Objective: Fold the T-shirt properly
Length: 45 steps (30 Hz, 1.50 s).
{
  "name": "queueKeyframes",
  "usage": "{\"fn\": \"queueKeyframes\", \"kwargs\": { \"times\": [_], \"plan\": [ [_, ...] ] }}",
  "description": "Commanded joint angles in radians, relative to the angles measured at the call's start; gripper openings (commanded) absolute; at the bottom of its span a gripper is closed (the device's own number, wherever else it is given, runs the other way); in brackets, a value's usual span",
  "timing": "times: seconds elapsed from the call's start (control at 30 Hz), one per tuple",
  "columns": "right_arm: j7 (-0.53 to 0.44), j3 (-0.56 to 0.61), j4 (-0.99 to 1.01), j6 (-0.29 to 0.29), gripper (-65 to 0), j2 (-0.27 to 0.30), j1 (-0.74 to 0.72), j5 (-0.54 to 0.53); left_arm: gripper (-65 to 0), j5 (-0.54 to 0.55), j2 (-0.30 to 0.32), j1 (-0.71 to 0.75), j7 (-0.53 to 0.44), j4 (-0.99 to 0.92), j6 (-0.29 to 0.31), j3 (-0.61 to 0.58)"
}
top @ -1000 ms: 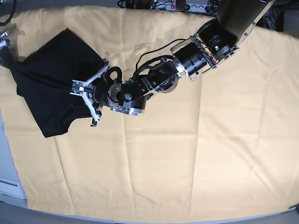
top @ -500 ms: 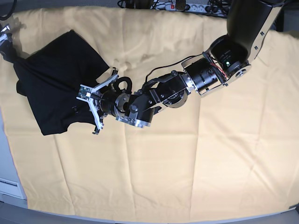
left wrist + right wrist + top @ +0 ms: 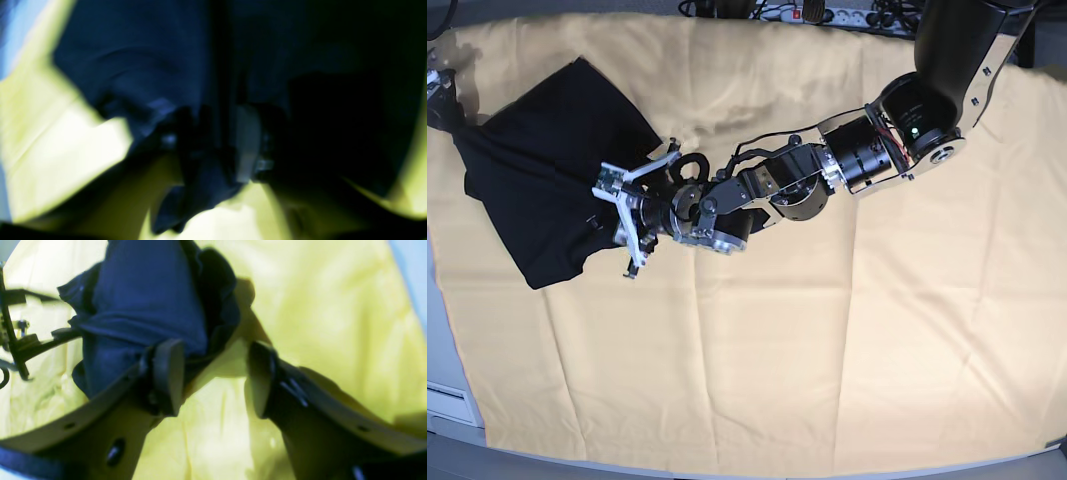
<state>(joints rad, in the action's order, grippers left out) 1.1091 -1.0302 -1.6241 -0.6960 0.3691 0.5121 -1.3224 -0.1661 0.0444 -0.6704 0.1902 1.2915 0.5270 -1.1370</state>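
The big yellow cloth (image 3: pixel 847 330) covers the whole table, and everything here is told from it.

On the part of the cloth nearest the base camera there is only bare yellow with soft fold lines.

Farther in, toward the cloth's left half, the left gripper (image 3: pixel 632 215) reaches across from the right side on a long black arm. Its two silver fingers (image 3: pixel 649 166) are only partly open. They sit right at the edge of the black T-shirt (image 3: pixel 537 190), and the shirt's edge lies between them. The left wrist view is very blurry and dark, so whether the fingers press the fabric cannot be told.

The T-shirt lies bunched and partly folded on the cloth's far left part, near the left edge. It is not flat.

At the cloth's far left corner, the right gripper (image 3: pixel 213 373) is by the shirt's top corner. In the right wrist view its two dark pads (image 3: pixel 168 373) stand well apart with yellow cloth showing between them. The shirt (image 3: pixel 146 303) hangs just behind the one pad. Nothing is pinched between the pads.
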Motion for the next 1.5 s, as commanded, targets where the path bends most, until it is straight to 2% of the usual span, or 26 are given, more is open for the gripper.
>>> {"fn": "queueKeyframes", "kwargs": {
  "times": [0.0, 0.07, 0.17, 0.23, 0.27, 0.37, 0.53, 0.6, 0.67, 0.73, 0.8, 0.83, 0.9, 0.93, 1.0, 1.03, 1.07, 1.2, 1.37, 1.47],
  "plan": [
    [-0.026, -0.011, -0.02, -0.002, -30.7, 0.027, 0.003, -0.041, -25.6, -0.001, -0.011, -0.031, 0.004, 0.015, -0.058, 0.03],
    [-0.025, -0.011, -0.027, -0.002, -30.7, 0.031, 0.003, -0.073, -20.9, 0.014, -0.012, -0.031, 0.051, 0.016, -0.153, 0.066],
    [0.016, -0.011, -0.052, -0.002, -30.7, 0.031, 0.003, -0.151, -20.8, 0.073, -0.014, -0.031, 0.179, 0.016, -0.272, 0.121],
    [0.068, -0.011, -0.076, -0.002, -30.7, 0.031, 0.003, -0.161, -20.8, 0.113, -0.014, -0.031, 0.251, 0.016, -0.327, 0.154],
    [0.086, -0.011, -0.089, -0.002, -30.7, 0.031, 0.003, -0.161, -20.8, 0.131, -0.013, -0.03, 0.272, 0.016, -0.335, 0.172],
    [0.097, -0.011, -0.133, -0.002, -30.7, 0.03, 0.003, -0.161, -20.8, 0.203, -0.013, -0.03, 0.307, 0.016, -0.322, 0.202],
    [0.097, -0.011, -0.156, -0.002, -30.7, 0.03, 0.003, -0.161, -20.8, 0.344, -0.021, -0.011, 0.312, 0.016, -0.189, 0.204],
    [0.101, -0.011, -0.156, -0.002, -30.7, 0.03, 0.003, -0.161, -20.9, 0.334, -0.035, 0.011, 0.312, 0.016, -0.154, 0.204],
    [0.1, -0.011, -0.156, -0.002, -30.7, 0.028, 0.003, -0.161, -20.9, 0.298, -0.048, 0.028, 0.316, 0.016, -0.164, 0.204],
    [0.1, -0.009, -0.156, -0.002, -30.7, 0.027, 0.003, -0.161, -20.9, 0.264, -0.057, 0.039, 0.317, 0.016, -0.227, 0.204],
    [0.098, -0.009, -0.156, -0.002, -32.1, 0.027, -0.003, -0.161, -20.9, 0.208, -0.059, 0.045, 0.343, 0.019, -0.33, 0.204],
    [0.098, -0.009, -0.156, -0.002, -34.6, 0.027, -0.014, -0.161, -20.9, 0.181, -0.059, 0.044, 0.369, 0.022, -0.402, 0.204],
    [0.096, -0.008, -0.156, -0.002, -40.5, 0.027, -0.044, -0.161, -20.9, 0.102, -0.059, 0.044, 0.426, 0.04, -0.569, 0.207],
    [0.096, -0.008, -0.156, -0.002, -45.1, 0.028, -0.059, -0.161, -20.9, 0.068, -0.059, 0.044, 0.451, 0.055, -0.624, 0.211],
    [0.096, -0.005, -0.156, -0.002, -58.0, 0.034, -0.083, -0.161, -20.9, 0.024, -0.059, 0.044, 0.492, 0.098, -0.679, 0.232],
    [0.096, -0.002, -0.156, -0.002, -63.0, 0.038, -0.092, -0.161, -20.9, 0.016, -0.059, 0.044, 0.505, 0.123, -0.702, 0.247],
    [0.096, 0.004, -0.156, -0.002, -65.0, 0.043, -0.1, -0.161, -20.9, 0.016, -0.059, 0.044, 0.517, 0.149, -0.722, 0.264],
    [0.096, 0.064, -0.156, -0.002, -65.0, 0.063, -0.113, -0.161, -20.9, 0.017, -0.059, 0.051, 0.581, 0.225, -0.748, 0.361],
    [0.071, 0.255, -0.156, -0.002, -65.0, 0.101, -0.125, -0.161, -20.9, 0.017, -0.058, 0.1, 0.605, 0.263, -0.748, 0.478],
    [-0.014, 0.34, -0.156, -0.002, -65.0, 0.132, -0.195, -0.019, -20.9, 0.018, -0.057, 0.123, 0.619, 0.262, -0.73, 0.528]
  ]
}}
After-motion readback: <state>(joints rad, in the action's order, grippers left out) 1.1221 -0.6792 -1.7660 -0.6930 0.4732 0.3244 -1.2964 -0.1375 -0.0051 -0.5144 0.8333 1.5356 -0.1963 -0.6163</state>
